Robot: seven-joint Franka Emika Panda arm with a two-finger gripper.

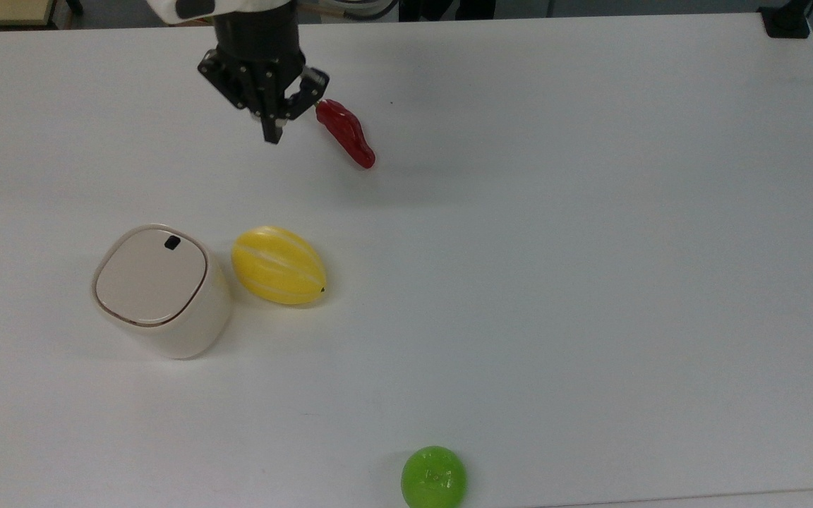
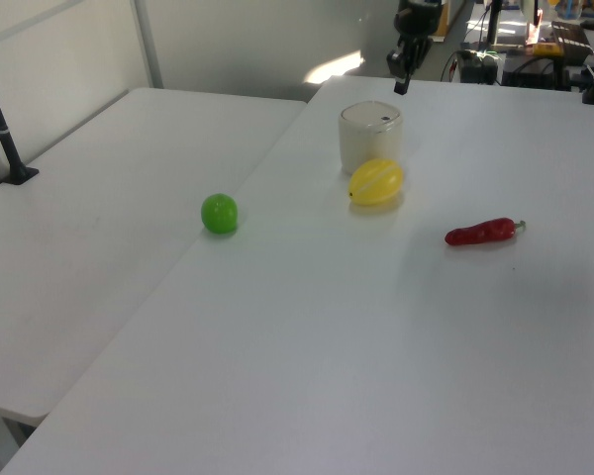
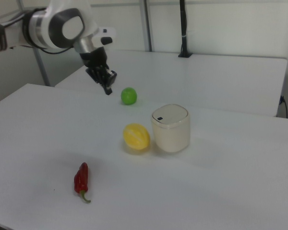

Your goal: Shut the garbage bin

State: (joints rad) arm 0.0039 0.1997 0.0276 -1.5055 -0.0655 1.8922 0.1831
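Observation:
The cream-white garbage bin (image 1: 166,296) (image 2: 369,137) (image 3: 171,128) stands on the white table with its flat beige lid lying down flush, a small black square mark near one corner. My gripper (image 1: 272,134) (image 2: 401,86) (image 3: 108,90) hangs in the air well away from the bin, toward the top view's upper middle, close to the red chilli's stem end. Its fingers are pressed together and hold nothing.
A yellow melon (image 1: 278,265) (image 3: 136,136) lies right beside the bin. A red chilli pepper (image 1: 346,132) (image 3: 81,180) lies further off, and a green apple (image 1: 433,477) (image 2: 219,214) sits near the table's edge in the top view.

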